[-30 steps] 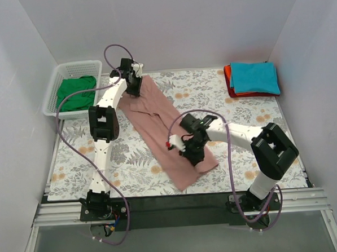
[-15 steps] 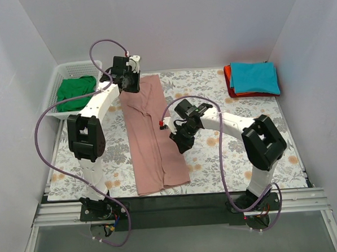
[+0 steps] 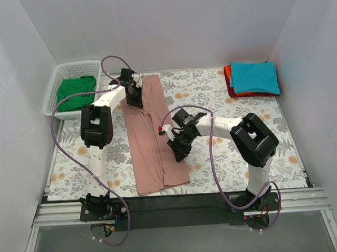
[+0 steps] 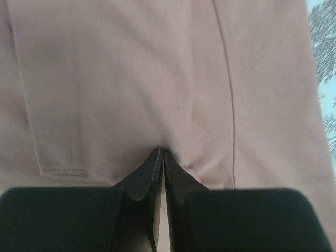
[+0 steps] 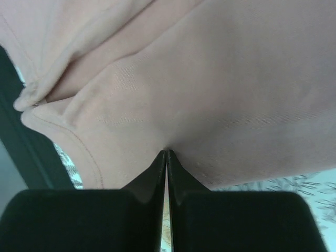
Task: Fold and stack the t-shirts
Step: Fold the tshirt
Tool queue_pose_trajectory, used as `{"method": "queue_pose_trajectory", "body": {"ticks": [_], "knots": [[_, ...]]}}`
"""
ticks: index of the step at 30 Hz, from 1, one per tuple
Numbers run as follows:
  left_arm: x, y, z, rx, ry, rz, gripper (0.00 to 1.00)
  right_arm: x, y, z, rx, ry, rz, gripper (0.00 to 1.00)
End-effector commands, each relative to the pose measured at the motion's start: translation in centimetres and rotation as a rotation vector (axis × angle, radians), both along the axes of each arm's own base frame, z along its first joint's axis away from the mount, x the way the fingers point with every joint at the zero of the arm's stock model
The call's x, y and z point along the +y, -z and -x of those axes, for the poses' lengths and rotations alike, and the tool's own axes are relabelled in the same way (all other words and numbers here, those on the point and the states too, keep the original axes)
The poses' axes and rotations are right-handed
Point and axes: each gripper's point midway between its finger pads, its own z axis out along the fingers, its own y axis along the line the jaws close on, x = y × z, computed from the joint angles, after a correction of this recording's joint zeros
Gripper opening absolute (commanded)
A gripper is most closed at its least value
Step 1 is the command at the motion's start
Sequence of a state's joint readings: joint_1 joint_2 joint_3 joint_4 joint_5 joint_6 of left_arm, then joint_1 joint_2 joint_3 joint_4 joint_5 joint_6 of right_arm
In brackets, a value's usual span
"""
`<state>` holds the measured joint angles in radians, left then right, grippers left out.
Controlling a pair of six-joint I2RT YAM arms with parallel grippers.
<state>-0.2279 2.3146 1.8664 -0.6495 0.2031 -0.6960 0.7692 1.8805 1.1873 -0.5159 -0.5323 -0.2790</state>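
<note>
Pink t-shirt [image 3: 151, 143] under left fingers [image 4: 142, 181], right fingers [image 5: 149, 181], both empty; green t-shirt [image 3: 75, 91] in white basket [image 3: 77, 64].

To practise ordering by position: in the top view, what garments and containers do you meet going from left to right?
White basket holding the green t-shirt → pink t-shirt → teal t-shirt stacked on the red-orange t-shirt.

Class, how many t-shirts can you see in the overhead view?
4. One pink t-shirt spread mid-table; green t-shirt in the white basket, far left; teal t-shirt folded atop the red-orange t-shirt, far right. Others may be hidden underneath.
</note>
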Motion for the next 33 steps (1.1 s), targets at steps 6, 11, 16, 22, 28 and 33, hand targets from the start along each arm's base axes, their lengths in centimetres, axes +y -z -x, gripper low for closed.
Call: {"method": "queue_pose_trajectory", "body": {"ticks": [6, 11, 16, 22, 28, 33], "knots": [[-7.4, -0.1, 0.0, 0.012, 0.129, 0.102, 0.04, -0.7, -4.1, 1.5, 0.034, 0.037, -0.112, 0.11], [-11.9, -2.3, -1.7, -0.042, 0.155, 0.174, 0.04, -3.7, -7.7, -3.3, -0.057, 0.195, -0.164, 0.2], [-13.3, -7.1, -3.7, -0.169, 0.171, 0.242, 0.14, -6.2, -9.6, -10.1, -0.165, 0.337, -0.16, 0.24], [-9.6, -15.9, -4.6, -0.353, 0.124, 0.271, 0.34, -4.8, -10.7, -16.7, -0.232, 0.418, -0.155, 0.32], [-4.8, -18.2, -0.6, -0.314, 0.097, 0.338, 0.35, -1.7, -10.9, -22.0, -0.216, 0.483, -0.211, 0.32], [-4.2, -14.3, 4.4, -0.185, 0.149, 0.358, 0.32, -0.2, -8.3, -24.2, -0.17, 0.512, -0.218, 0.31]]}}
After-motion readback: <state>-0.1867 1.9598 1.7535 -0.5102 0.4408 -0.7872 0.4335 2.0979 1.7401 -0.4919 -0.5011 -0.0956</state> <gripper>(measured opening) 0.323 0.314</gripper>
